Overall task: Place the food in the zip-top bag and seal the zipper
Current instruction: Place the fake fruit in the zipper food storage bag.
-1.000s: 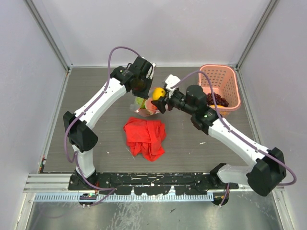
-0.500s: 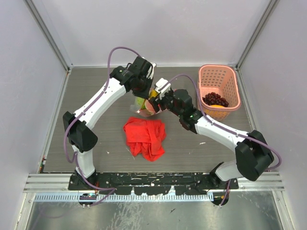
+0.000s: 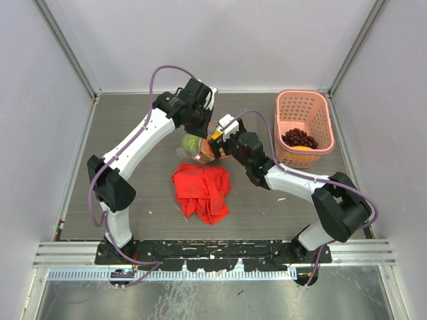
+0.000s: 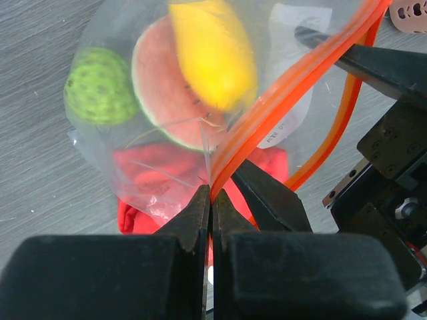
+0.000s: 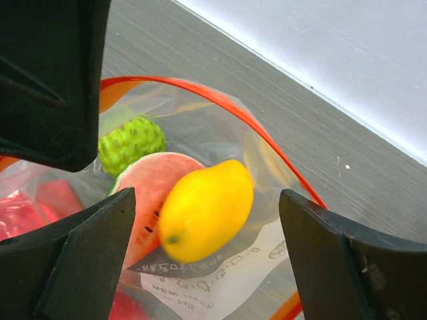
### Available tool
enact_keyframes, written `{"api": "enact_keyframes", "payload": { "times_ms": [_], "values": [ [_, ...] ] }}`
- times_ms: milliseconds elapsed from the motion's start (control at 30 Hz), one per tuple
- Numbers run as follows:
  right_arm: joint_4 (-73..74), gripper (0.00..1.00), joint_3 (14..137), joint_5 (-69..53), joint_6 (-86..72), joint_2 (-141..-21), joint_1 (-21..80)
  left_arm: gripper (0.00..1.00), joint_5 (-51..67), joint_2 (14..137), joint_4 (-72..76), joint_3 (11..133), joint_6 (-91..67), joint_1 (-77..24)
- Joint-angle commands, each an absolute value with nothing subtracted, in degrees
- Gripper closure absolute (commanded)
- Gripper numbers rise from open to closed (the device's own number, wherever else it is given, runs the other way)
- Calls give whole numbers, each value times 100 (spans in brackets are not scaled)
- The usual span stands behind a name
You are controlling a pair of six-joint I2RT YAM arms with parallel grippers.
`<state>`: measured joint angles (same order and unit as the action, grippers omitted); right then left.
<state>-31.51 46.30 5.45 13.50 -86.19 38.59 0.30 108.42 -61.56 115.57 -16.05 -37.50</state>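
Observation:
My left gripper is shut on the red-orange zipper of the clear zip-top bag and holds its mouth up. Inside the bag are a yellow mango, a watermelon slice and a green fruit. My right gripper is open with its fingertips inside the bag mouth. The mango lies between its fingers, touching neither, slightly blurred. The zipper loop stands open around the fruits. Dark grapes and an orange fruit lie in the pink basket.
A crumpled red cloth lies just in front of the bag. The pink slatted basket stands at the back right. The left gripper body is close to the right gripper's left finger. Walls ring the table.
My right gripper has lowered the mango from above the bag into its mouth and has let go. The mango now lies in the bag. The left gripper has held still.

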Motion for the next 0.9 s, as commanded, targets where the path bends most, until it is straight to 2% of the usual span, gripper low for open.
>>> {"api": "enact_keyframes", "payload": {
  "times_ms": [0, 233, 500, 700, 867],
  "values": [
    [-3800, 7, 4670, 782, 1279, -8598, 3885, 100, 105, 10423, -6069, 11667, -1626, -3744],
    [-3164, 7, 4796, 652, 996, -7970, 3887, 100, 95, 10430, -6060, 11669, -1628, -3744],
    [-1746, 7, 5091, 721, 557, -7258, 3885, 100, 97, 10436, -6075, 11688, -1627, -3740],
    [-27, 6, 5802, 1007, 378, -7000, 3688, 100, 36, 10418, -6101, 11672, -1617, -3744],
    [1760, 7, 6820, 971, 266, -7105, 3152, 100, 21, 10431, -6112, 11670, -1604, -3744]
  ]
}}
